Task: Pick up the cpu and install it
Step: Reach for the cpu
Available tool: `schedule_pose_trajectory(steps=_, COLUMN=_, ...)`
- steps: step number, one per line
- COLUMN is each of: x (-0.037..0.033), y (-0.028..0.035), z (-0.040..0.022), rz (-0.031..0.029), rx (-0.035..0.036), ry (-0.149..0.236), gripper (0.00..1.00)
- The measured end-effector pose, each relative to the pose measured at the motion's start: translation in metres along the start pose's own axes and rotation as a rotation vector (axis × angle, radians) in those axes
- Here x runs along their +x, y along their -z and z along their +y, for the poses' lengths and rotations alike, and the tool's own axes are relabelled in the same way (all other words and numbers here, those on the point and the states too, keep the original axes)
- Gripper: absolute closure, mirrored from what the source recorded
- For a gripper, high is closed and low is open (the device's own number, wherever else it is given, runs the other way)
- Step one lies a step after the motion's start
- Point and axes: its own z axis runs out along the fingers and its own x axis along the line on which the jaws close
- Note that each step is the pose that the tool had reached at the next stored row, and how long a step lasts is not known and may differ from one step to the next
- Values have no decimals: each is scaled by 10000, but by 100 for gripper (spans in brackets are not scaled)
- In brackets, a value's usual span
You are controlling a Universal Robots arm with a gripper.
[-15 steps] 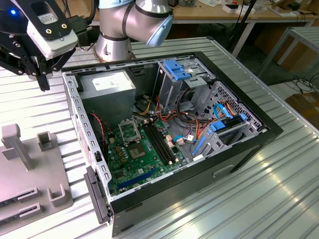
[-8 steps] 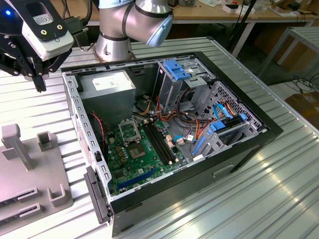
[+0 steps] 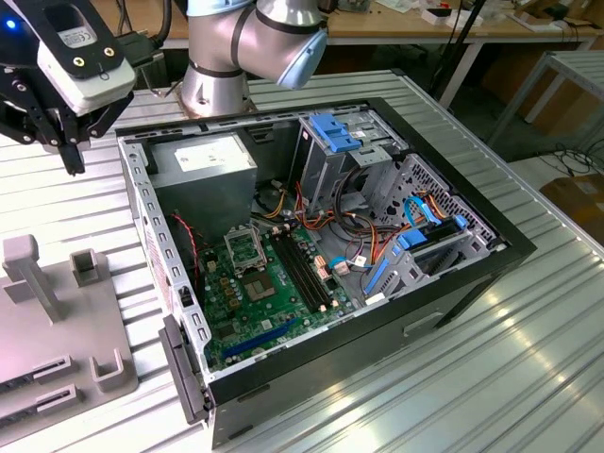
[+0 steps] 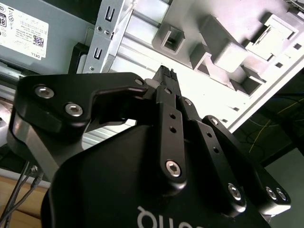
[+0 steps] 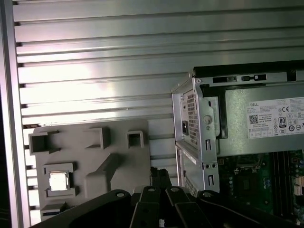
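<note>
The main risk, judging from this moment, is a poor grasp on a thin part. The cpu [image 5: 58, 181] lies flat in a shallow walled recess of the grey fixture tray [image 5: 78, 152], on the side of the tray away from the computer case [image 3: 510, 247]. With so little of the chip's edge standing clear of the recess, jaws that come down off-centre could land on the recess wall, tip the chip or scrape its top. Raised blocks and posts on the tray stand near the chip and could catch a linkage. The jaws are also pressed together on nothing, so a descent in this state would push on the chip rather than straddle it. A later hazard is the socket [image 3: 247, 247] on the green motherboard [image 3: 283, 302], which sits deep inside the case with cables nearby. A chip carried tilted or set down askew there would likely seat badly.

The arm [image 3: 245, 38] rises from its base behind the case. Its wrist hangs over the ribbed metal table [image 5: 95, 71] at the exterior view's left, beside the case's corner and clear of it. The jaws point downward. In the first wrist view their tips sit over the tray's edge nearest the case, well apart from the cpu.
</note>
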Motion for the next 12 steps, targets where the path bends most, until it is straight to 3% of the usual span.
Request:
schedule_pose_trajectory(steps=5, x=64, y=0, z=-5, rz=3, rx=1, ry=-1, gripper=89)
schedule_pose_trajectory(steps=12, x=84, y=0, z=-6, rz=7, rx=1, ry=0, gripper=89)
